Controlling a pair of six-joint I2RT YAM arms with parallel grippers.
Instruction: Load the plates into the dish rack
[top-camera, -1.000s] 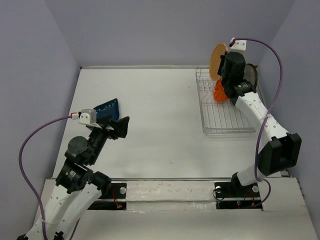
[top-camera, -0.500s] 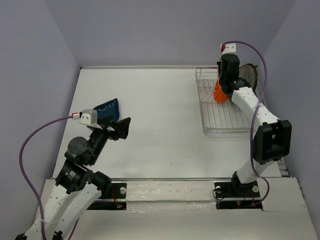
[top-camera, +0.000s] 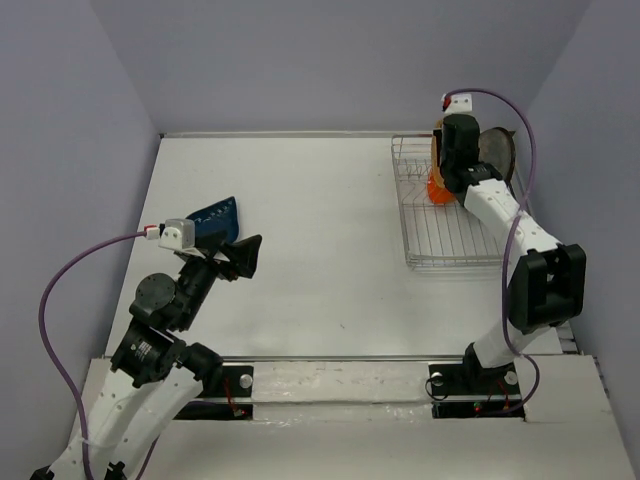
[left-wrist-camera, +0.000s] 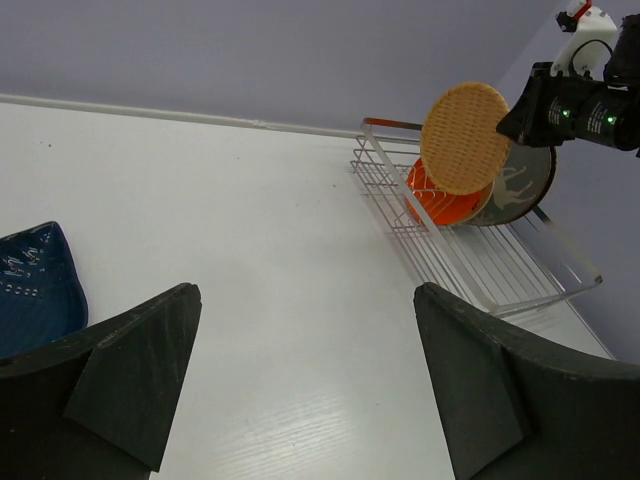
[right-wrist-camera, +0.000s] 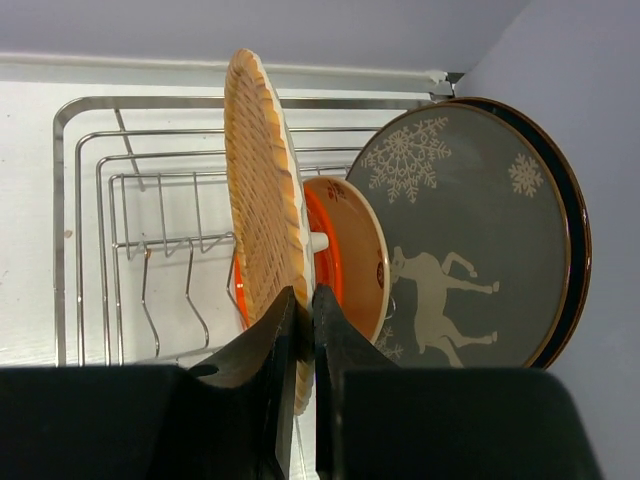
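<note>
1. Right fingers (right-wrist-camera: 275, 335) pinch the tan plate (right-wrist-camera: 262, 170), held upright at the dish rack's (top-camera: 452, 245) far end.
2. Orange plate (right-wrist-camera: 330, 250) and deer plate (right-wrist-camera: 460, 250) stand in the rack.
3. Left fingers (left-wrist-camera: 140, 370) gape wide, far left of the rack.

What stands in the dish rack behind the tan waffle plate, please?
Behind the tan waffle plate stand an orange-red plate, a cream plate, then a grey deer plate. Beyond that only a dark plate rim shows; its face is covered.
</note>
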